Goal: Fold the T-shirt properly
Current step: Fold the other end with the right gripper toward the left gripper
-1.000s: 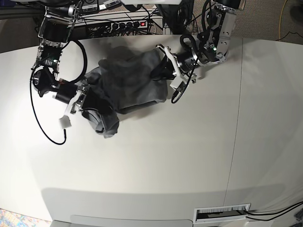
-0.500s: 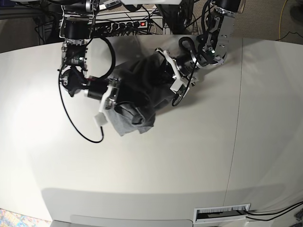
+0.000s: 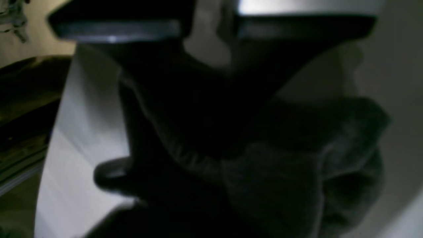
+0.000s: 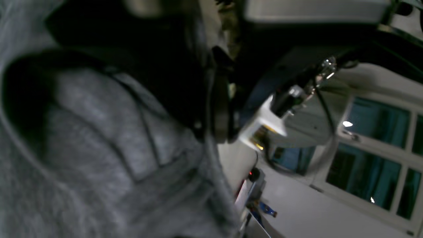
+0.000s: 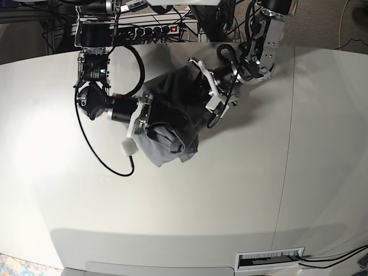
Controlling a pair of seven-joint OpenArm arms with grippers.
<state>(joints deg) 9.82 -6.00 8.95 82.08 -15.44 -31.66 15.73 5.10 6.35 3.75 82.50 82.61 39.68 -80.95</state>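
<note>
The grey T-shirt is bunched into a compact heap at the back middle of the white table. It hangs between my two grippers, with a fold drooping toward the front. On the heap's left side my right gripper is shut on the cloth. Grey folds of the T-shirt fill the left half of the right wrist view. My left gripper is shut on the upper right edge of the shirt. In the left wrist view the dark, crumpled T-shirt lies right under the jaws.
A black cable loops from the right arm over the table, with a white tag beside it. A power strip and tangled wires sit behind the back edge. A labelled slot lies at the front right.
My right gripper has moved right, toward the left gripper, carrying its side of the shirt. The spread cloth has gathered into a tighter heap. The left gripper has barely moved.
</note>
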